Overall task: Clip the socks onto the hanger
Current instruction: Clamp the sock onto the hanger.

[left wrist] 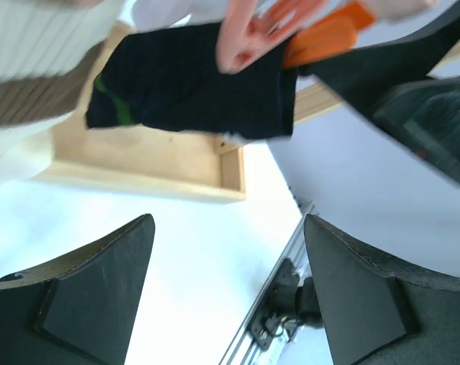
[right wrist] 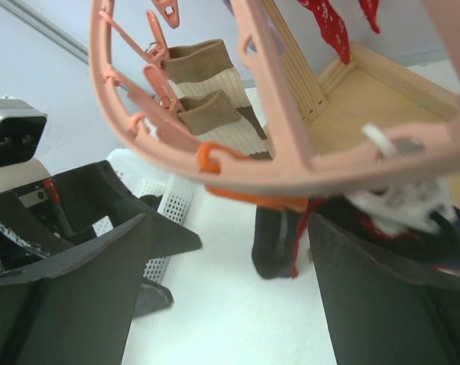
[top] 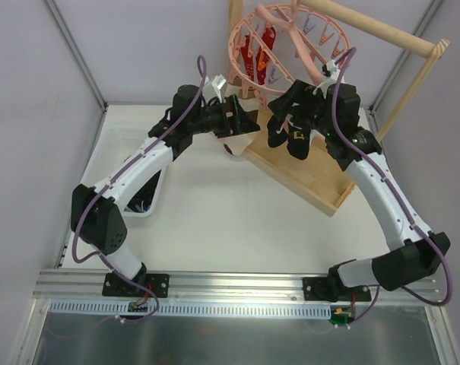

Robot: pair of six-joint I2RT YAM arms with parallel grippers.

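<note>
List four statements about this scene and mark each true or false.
1. The left claw and the right claw both stand open with nothing between their fingers. True.
2. The red socks lie in the wooden tray. False: they hang clipped to the hanger.
3. A dark sock hangs in the air above the wooden tray. True.
4. The striped socks on the hanger are blue and green. False: they are brown and white.
</note>
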